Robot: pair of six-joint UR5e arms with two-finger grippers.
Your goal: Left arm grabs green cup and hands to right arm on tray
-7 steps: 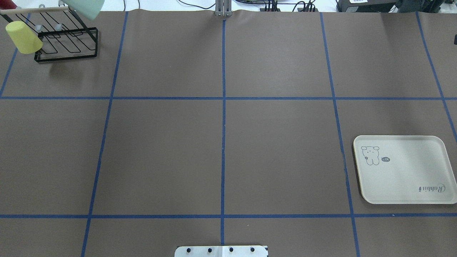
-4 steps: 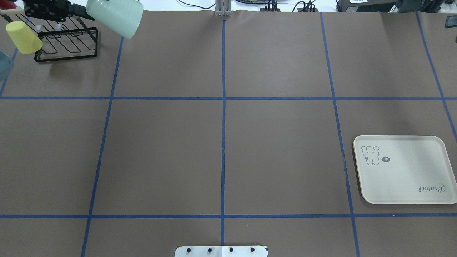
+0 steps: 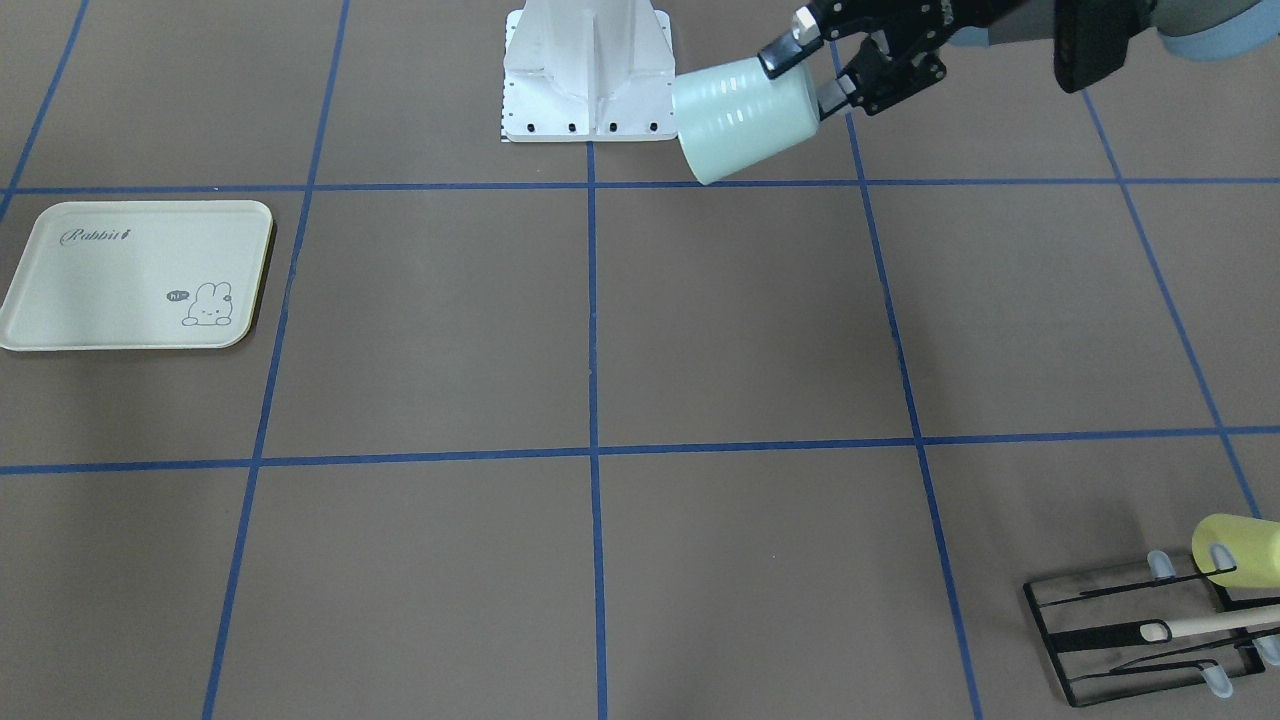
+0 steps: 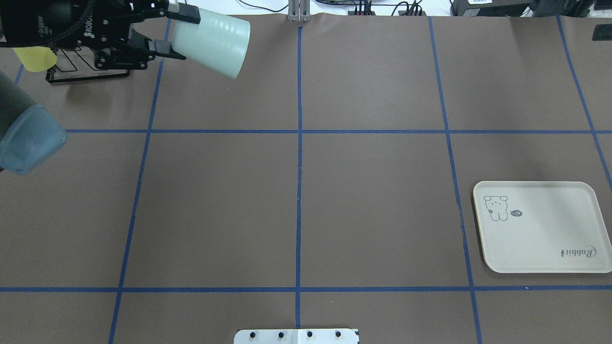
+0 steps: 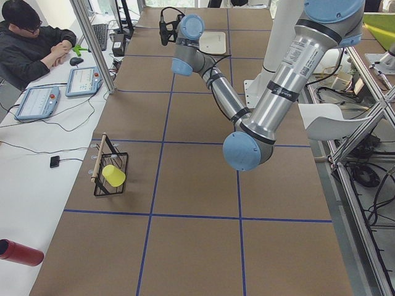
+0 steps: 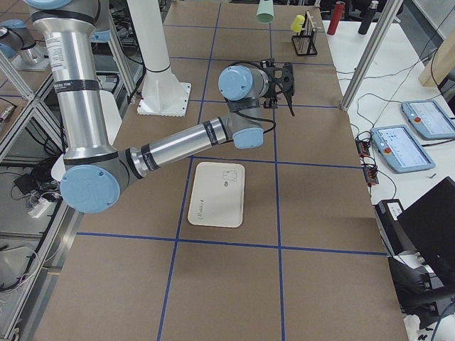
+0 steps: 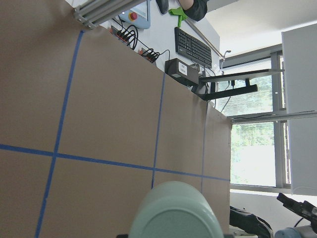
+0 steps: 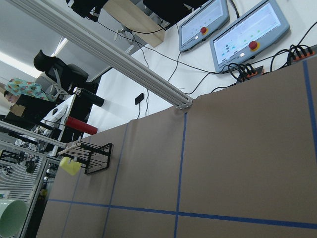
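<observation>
Left claw is clamping the narrow end of the green cup, holding it tilted on its side in the air over the left half of the surface. The tray is lying flat at the robot's right, well apart from the cup, while a yellow cup is hanging on the black wire rack in the far left corner. The right claw is hanging above the surface, wide open.

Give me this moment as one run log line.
left hand: shut on green cup | cup: airborne, tilted | right hand: aloft, wide open | tray: no cup yet
</observation>
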